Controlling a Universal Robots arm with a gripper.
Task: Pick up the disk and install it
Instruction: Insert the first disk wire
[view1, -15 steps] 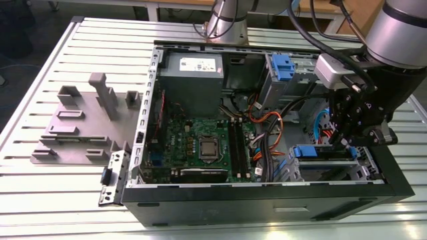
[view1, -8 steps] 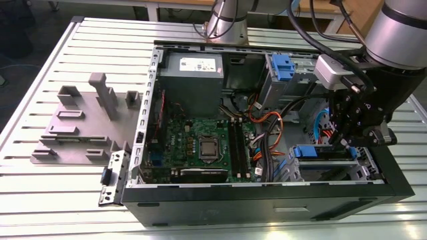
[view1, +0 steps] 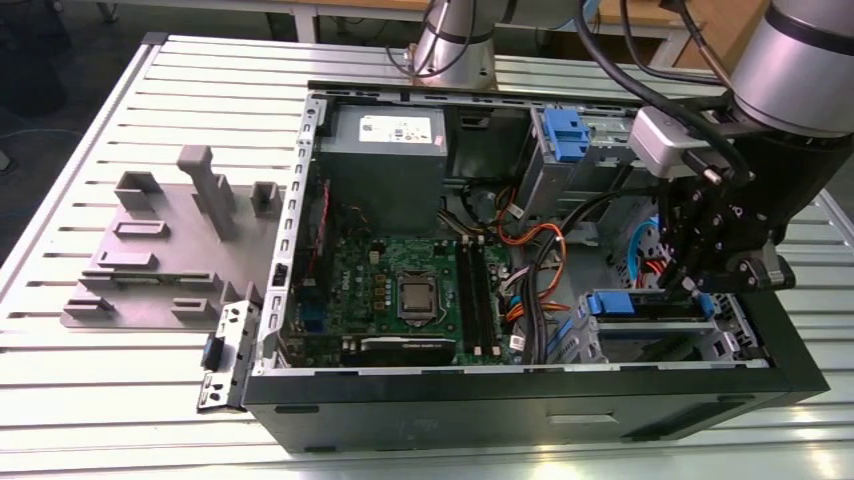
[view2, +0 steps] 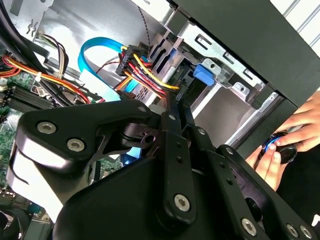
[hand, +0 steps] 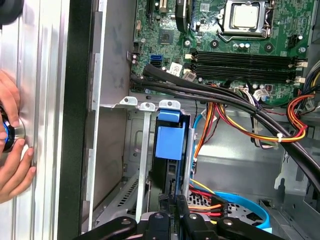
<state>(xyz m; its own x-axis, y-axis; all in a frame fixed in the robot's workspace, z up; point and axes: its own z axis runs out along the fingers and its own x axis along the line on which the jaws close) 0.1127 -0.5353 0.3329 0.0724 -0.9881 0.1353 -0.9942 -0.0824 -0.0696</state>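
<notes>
1. Two fingers (view2: 171, 132) of the gripper (hand: 176, 200) stand narrow and appear to pinch the thin end of the disk (hand: 170, 142). In both wrist views they close on its edge with no gap to be seen.
2. We see the disk on edge, with its blue carrier tab leading, partly inside the lower drive bay (view1: 661, 330). We judge it is held by the rear end so that the front can slide along the bay's metal guides without the fingers fouling them.
3. Just beside the bay run bundles of orange, yellow and black cables (hand: 235, 112) and a light-blue flat cable (view2: 97, 55). The upright hold keeps the disk clear of them.
4. Farther in lies the motherboard (view1: 400, 290), well apart from the gripper.
5. All of this sits inside the open computer case (view1: 534, 410), which lies on its side on the slatted desk (view1: 107, 400). The bay end of the case is toward the desk's edge on the exterior view's right.
6. Near the desk's opposite edge stands the grey holder block (view1: 160, 250), apart from the case.
7. Outside the case wall, a person's hand (hand: 12, 150) rests on the desk around a small round blue-ringed knob (view2: 280, 150). What it is for we cannot tell.
</notes>
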